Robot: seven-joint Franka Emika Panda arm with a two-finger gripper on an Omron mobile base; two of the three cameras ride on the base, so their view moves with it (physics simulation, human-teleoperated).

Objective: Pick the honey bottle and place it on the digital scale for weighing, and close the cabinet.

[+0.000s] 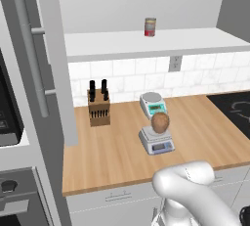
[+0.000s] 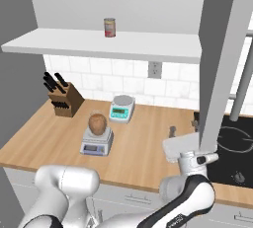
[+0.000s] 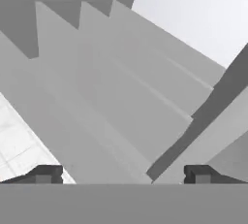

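Left base view: amber honey bottle (image 1: 160, 122) atop digital scale (image 1: 156, 141); fingers (image 3: 44, 174) spread wide.

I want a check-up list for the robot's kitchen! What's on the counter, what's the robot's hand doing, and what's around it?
Surface: wooden counter, bare at the front.
Job's things: honey bottle sits on the digital scale; cabinet open, its door swung out.
Clutter: red-labelled can on the cabinet shelf; white scale behind the digital scale; knife block at the left.
Grippers: gripper open, holding nothing, close to the door.
Cables: nothing seen.
Surroundings: tiled wall with an outlet; black cooktop at the right.
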